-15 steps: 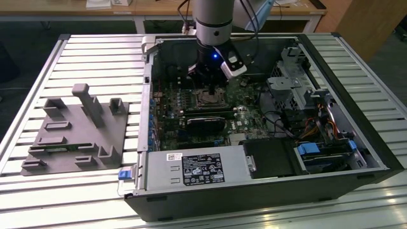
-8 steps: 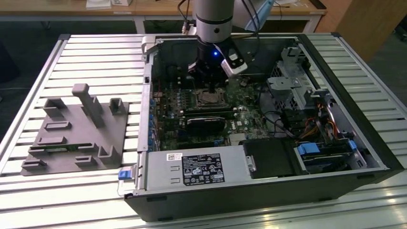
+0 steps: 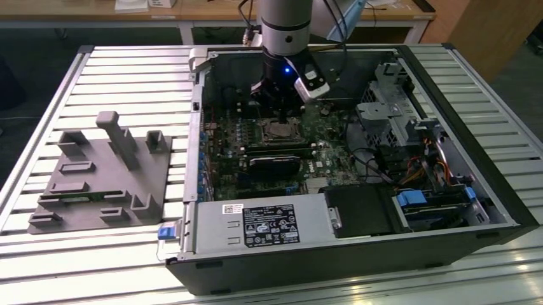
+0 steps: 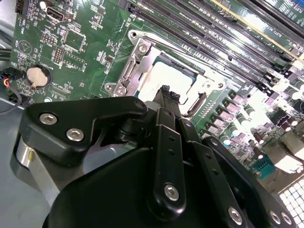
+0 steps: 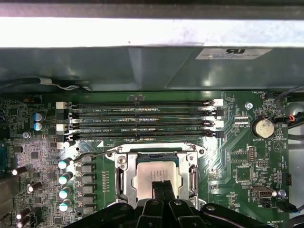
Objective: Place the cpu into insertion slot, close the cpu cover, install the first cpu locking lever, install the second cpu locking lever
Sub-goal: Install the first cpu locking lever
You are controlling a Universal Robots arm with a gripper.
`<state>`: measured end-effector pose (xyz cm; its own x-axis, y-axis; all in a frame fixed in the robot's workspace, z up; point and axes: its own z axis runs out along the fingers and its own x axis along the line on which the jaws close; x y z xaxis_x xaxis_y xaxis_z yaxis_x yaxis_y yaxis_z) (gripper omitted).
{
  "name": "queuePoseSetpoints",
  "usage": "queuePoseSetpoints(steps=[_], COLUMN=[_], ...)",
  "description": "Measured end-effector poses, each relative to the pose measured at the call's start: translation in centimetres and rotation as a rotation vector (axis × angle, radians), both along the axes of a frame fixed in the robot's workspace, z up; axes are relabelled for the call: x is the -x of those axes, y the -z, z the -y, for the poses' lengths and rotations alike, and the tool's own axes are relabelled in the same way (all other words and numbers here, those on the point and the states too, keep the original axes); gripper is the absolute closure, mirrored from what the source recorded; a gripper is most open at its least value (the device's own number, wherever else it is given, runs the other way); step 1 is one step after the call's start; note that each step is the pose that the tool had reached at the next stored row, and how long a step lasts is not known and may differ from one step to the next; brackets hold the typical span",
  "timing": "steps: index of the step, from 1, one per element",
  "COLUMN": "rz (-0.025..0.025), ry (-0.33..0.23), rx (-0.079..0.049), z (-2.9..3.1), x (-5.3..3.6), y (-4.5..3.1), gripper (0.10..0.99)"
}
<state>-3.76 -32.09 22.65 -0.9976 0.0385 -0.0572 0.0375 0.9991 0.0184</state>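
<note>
One cpu (image 5: 147, 173) lies just beneath the gripper (image 5: 162, 186).

Print could be made out on the black power-supply label (image 3: 269, 225), the white sticker (image 3: 231, 208) beside it, and the case-wall label (image 5: 234, 52).

1. A slatted metal table (image 3: 127, 70) catches bright glare on its near slats.
2. A wooden desk (image 3: 203, 11) with white legs stands behind it.
3. A wooden cabinet (image 3: 488, 22) stands at the exterior view's right, over a dark floor (image 3: 34, 47).

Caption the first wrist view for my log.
Shut pincer over the cpu, which sits framed by the lowered cpu cover.
</note>
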Motion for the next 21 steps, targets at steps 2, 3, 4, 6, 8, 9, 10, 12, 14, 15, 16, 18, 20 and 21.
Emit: queuePoseSetpoints(steps=[2,3,4,6,8,9,10,12,14,15,16,18,20,21], rz=[-0.0001,-0.0001,-0.0001,-0.0002,-0.0001,-0.0001,-0.0001,-0.0001,-0.0001,-0.0001,-0.0001,0.0002,0.0000,-0.0002], ry=[0.001,0.001,0.001,0.001,0.001,0.001,0.001,0.001,0.001,0.001,0.001,0.001,0.001,0.001], rx=[0.000,0.000,0.000,0.000,0.000,0.000,0.000,0.000,0.000,0.000,0.000,0.000,0.000,0.000], z=[0.00,0.00,0.00,0.01,0.00,0.00,0.00,0.00,0.00,0.00,0.00,0.00,0.00,0.00], x=[0.00,0.00,0.00,0.00,0.00,0.00,0.00,0.00,0.00,0.00,0.00,0.00,0.00,0.06], y=[-0.01,-0.01,-0.03,-0.13,-0.28,-0.36,-0.44,-0.59,-0.77,-0.85,-0.92,-0.94,-0.96,-0.97], gripper=[0.980,0.980,0.980,0.980,0.980,0.980,0.980,0.980,0.980,0.980,0.980,0.980,0.980,0.980])
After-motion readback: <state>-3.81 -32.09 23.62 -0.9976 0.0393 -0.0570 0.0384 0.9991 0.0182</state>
